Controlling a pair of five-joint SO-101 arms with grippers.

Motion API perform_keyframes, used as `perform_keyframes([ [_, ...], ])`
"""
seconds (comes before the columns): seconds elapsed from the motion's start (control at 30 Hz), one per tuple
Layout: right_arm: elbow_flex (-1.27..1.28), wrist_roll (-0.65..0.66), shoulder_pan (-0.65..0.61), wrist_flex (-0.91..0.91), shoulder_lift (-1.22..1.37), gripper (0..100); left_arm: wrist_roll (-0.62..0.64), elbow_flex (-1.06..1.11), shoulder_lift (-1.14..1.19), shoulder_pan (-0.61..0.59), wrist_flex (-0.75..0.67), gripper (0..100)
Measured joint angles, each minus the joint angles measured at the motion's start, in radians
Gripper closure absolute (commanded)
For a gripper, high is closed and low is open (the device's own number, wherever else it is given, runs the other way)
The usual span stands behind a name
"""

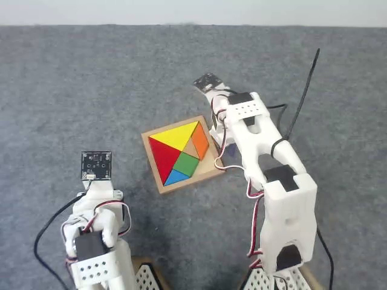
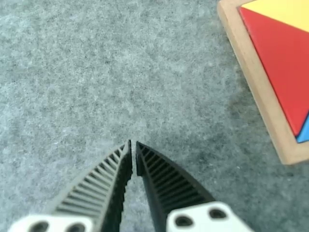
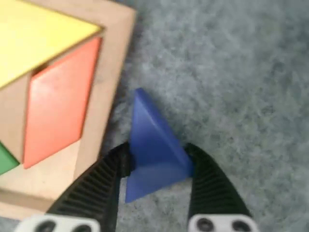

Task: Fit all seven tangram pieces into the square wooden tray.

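Note:
The square wooden tray [image 1: 152, 162] lies mid-table and holds yellow [image 1: 176, 135], red [image 1: 164, 157], orange [image 1: 200, 139], green [image 1: 186, 163] and light blue [image 1: 176, 177] pieces. Bare wood shows beside the orange piece. A dark blue triangle [image 3: 152, 140] sits just outside the tray's rim [image 3: 108, 96], by the orange piece [image 3: 58, 101]. My right gripper [image 3: 157, 151] is shut on it, with a finger against each side. My left gripper [image 2: 133, 144] is shut and empty over the carpet, short of the tray's edge [image 2: 256, 82].
Grey carpet covers the whole table. The right arm [image 1: 266, 163] stretches along the tray's right side, its cables hanging close to the rim. The left arm [image 1: 95, 223] stands at the front left, apart from the tray.

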Motion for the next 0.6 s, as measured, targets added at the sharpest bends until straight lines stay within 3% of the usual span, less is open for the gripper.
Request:
perform_keyframes([
  [0.53,-0.012,-0.364,0.029,0.13,-0.035,98.7,0.0,0.0,0.0,0.0,0.0,98],
  [0.6,-0.011,-0.407,0.029,0.144,-0.054,95.2,0.0,0.0,0.0,0.0,0.0,98],
])
